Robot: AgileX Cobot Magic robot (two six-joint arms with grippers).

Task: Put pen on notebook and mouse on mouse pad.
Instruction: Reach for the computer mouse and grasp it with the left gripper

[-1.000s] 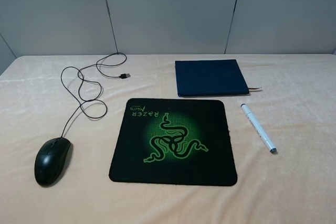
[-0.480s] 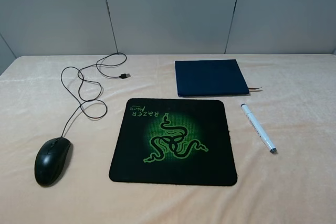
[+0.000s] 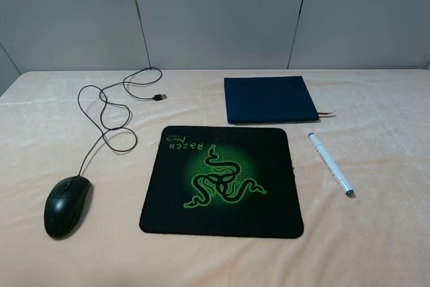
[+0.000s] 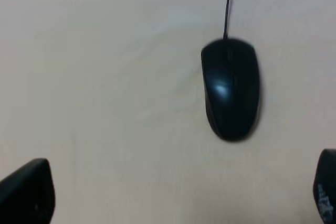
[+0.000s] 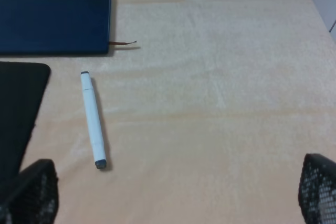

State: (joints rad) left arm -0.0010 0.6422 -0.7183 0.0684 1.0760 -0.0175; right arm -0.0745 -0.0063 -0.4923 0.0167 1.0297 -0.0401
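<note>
The black mouse [image 3: 67, 205] lies on the beige cloth at the front left, left of the mouse pad [image 3: 224, 181] with its green snake logo. The mouse's cable [image 3: 107, 115] loops back to a USB plug [image 3: 159, 97]. Behind the pad lies the navy notebook [image 3: 270, 99]. The white pen [image 3: 330, 163] rests right of the pad. Neither arm shows in the exterior view. My left gripper [image 4: 176, 198] is open, short of the mouse [image 4: 231, 87]. My right gripper [image 5: 176, 192] is open, with the pen [image 5: 93, 127] ahead and off to one side, near the notebook [image 5: 52, 19].
The beige table [image 3: 376, 233] ends at grey wall panels [image 3: 215, 15] behind. A thin ribbon bookmark [image 3: 329, 113] sticks out of the notebook's near right corner. A corner of the mouse pad [image 5: 18, 114] shows in the right wrist view.
</note>
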